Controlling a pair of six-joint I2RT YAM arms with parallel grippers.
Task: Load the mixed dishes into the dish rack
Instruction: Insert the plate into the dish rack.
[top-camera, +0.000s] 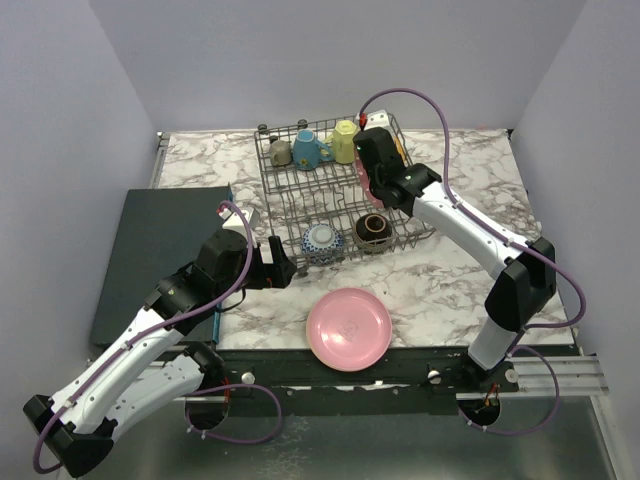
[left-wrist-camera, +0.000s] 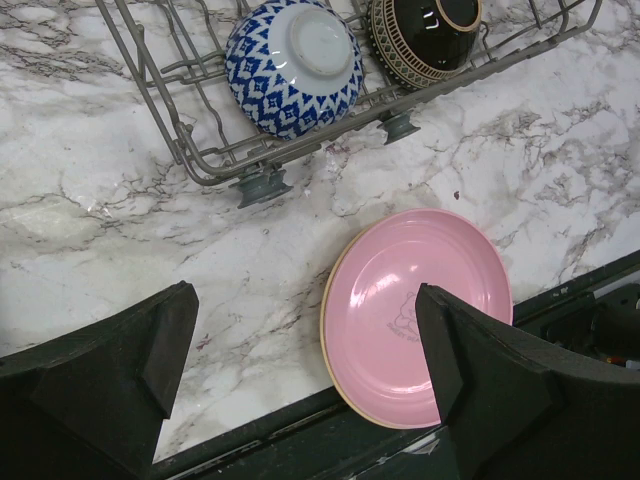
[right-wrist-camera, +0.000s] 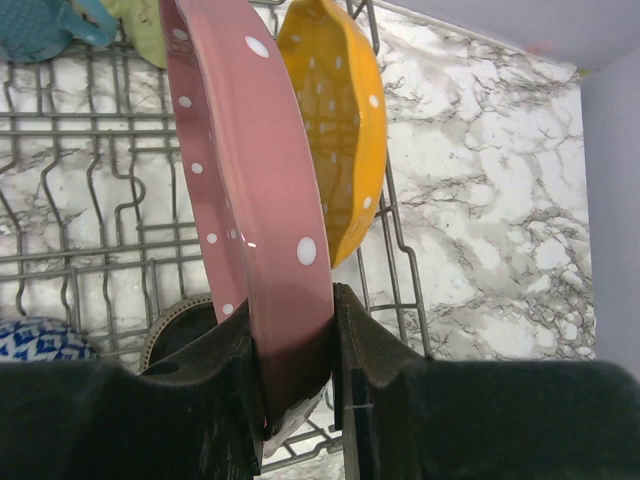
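The grey wire dish rack stands at the back middle, with grey, blue and yellow mugs at its far end. A blue patterned bowl and a brown bowl sit at its near end. My right gripper is shut on the rim of a pink white-dotted plate, held on edge over the rack beside an upright orange dotted plate. My left gripper is open and empty above a plain pink plate lying flat near the table's front edge.
A dark flat mat lies at the left of the marble table. The rack's near corner and feet are just beyond the left gripper. Grey walls close in the left, right and back.
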